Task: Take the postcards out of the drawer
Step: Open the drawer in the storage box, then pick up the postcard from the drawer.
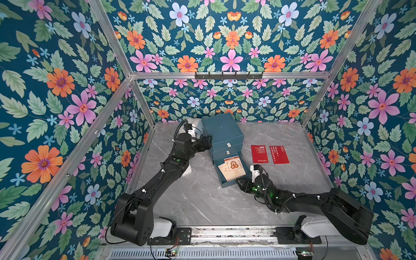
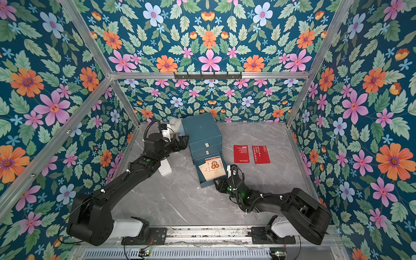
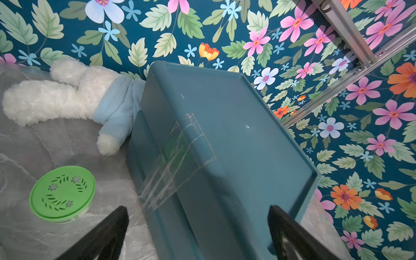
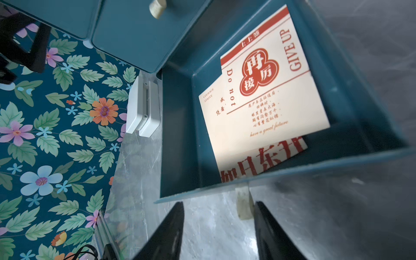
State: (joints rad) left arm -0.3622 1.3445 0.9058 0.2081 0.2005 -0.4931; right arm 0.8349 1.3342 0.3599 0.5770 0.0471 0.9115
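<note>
Grey marble-patterned tabletop [image 1: 202, 202] fills the lower middle of both top views, walled in by floral panels. Near its centre stands a teal cabinet [image 1: 221, 128], with its bottom drawer [image 4: 177, 135] pulled out toward the lower edge of the frame. The left gripper [image 3: 198, 208] sits at the cabinet's left side, fingers spread wide and pinching nothing. The right gripper [image 4: 218, 203] hangs just outside the drawer's front wall with its fingers apart; the pale knob [image 4: 243, 202] lies between them, close to one finger. A white plush toy [image 3: 56, 99] lies at the cabinet's upper left. Inside the drawer the upper cream postcard [image 4: 265, 90] overlaps the lower cream postcard [image 4: 258, 157]. Right of the cabinet, flat on the table, the red DREAM postcard [image 1: 259, 153] lies beside the second red postcard [image 1: 279, 154], not touching. A green round lid [image 3: 62, 193] lies near the plush toy.
</note>
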